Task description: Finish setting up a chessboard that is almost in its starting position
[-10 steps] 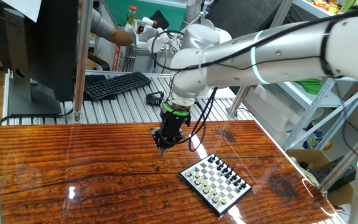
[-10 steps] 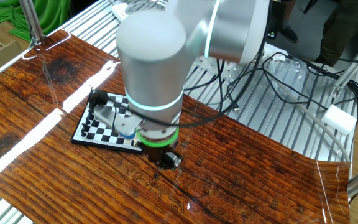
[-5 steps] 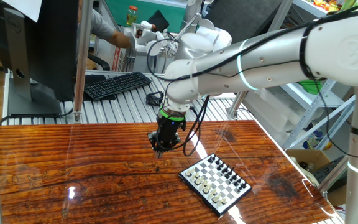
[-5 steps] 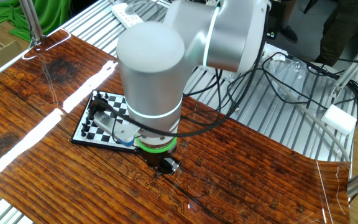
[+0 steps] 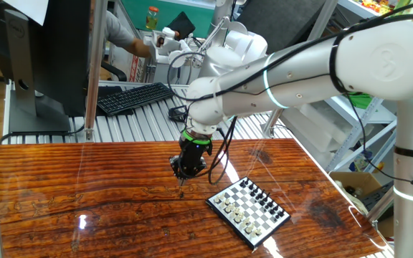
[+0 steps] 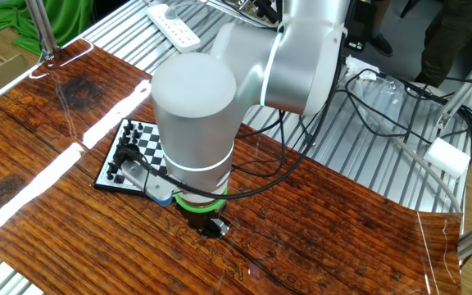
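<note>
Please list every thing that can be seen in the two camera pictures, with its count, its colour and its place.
chessboard: one, black-and-white checkered, on the wooden table, beside the gripper; tiny black and white pieces stand on it
wooden table: one, reddish brown, glossy, in the foreground
keyboard: one, black, on the ribbed metal surface behind the table
monitor: one, dark, left of the keyboard
power strip: one, white, on the metal surface at the top of the other fixed view
cables: several, black, on the metal surface
green cloth: one, top left corner
person's arm: one, grey sleeve, in the background
robot arm: one, white
gripper: one, black, shut, pointing down, low over the table
</note>
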Tool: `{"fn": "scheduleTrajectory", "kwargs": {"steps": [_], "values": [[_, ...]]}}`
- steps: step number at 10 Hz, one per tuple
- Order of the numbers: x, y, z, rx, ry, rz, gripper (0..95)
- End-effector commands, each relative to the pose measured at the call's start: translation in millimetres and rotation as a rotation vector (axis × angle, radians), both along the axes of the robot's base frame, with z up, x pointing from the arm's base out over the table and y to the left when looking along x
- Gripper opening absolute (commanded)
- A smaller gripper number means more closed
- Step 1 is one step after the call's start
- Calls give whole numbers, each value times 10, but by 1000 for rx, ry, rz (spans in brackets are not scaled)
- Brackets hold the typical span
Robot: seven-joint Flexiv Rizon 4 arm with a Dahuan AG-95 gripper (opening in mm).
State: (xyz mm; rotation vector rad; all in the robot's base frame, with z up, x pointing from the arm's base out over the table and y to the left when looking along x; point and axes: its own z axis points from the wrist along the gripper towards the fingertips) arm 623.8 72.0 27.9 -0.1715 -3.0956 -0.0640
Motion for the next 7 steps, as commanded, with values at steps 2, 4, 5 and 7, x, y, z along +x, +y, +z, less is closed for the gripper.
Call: {"fn": "scheduleTrajectory", "kwargs": {"steps": [2,4,5,7], "values": [[-14,4,1,1,4,-3,0],[-15,3,-1,1,5,-10,0],[-15,3,-2,3,9,-23,0],[-14,2,-3,3,11,-26,0]]}}
